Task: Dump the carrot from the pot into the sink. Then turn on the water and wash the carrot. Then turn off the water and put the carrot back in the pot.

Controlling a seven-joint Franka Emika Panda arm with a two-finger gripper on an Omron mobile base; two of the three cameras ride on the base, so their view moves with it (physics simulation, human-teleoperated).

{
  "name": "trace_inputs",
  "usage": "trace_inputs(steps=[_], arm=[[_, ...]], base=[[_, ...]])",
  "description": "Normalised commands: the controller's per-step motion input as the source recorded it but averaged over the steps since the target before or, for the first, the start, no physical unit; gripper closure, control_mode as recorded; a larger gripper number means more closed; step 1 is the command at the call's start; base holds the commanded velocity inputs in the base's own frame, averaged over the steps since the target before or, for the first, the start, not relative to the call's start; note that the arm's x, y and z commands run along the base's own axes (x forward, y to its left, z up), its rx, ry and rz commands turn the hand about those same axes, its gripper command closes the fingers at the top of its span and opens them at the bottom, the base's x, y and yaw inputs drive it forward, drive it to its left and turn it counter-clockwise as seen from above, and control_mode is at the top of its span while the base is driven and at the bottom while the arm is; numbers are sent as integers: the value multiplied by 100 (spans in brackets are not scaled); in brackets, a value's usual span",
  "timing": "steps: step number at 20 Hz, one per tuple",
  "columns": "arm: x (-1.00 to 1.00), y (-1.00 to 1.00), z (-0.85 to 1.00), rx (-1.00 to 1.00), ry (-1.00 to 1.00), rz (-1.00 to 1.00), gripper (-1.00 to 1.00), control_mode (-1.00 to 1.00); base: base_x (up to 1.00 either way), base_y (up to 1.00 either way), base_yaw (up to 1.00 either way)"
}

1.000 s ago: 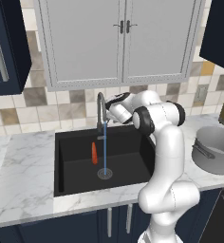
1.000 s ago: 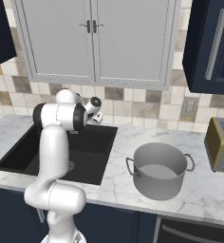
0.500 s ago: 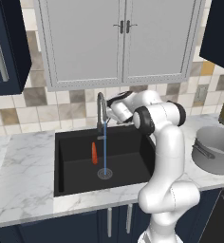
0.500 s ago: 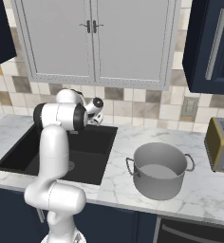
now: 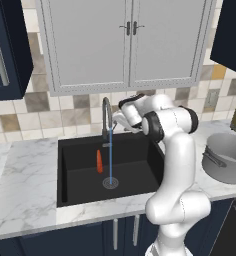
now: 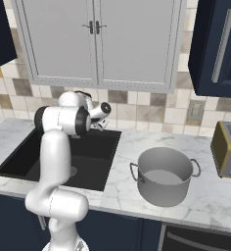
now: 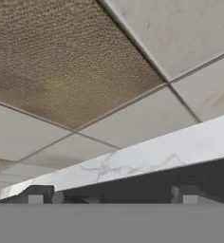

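Sink (image 5: 70, 172): black basin set in the white marble table (image 5: 20, 210). Carrot (image 5: 99, 161): I see it on the basin floor, left of the drain (image 5: 110, 183). Water (image 5: 110, 162): thin blue stream from the arched faucet (image 5: 106, 117) down to the drain. Pot (image 6: 165, 177): grey, on the table right of the sink, well apart from the carrot. Pincer (image 7: 112, 198): my hand view shows both tips spread wide, gripping nothing, facing the tiled backsplash (image 7: 85, 71) above the table edge.
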Motion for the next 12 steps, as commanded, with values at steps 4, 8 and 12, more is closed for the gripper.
trace_inputs(steps=[4, 8, 12], arm=[[-41, 0, 20, 2, 0, 0, -100, -100], [-47, 0, 33, 0, 0, 0, -100, -100], [-46, 0, 36, 0, 0, 0, -100, -100]], base=[[0, 0, 0], [0, 0, 0], [0, 0, 0]])
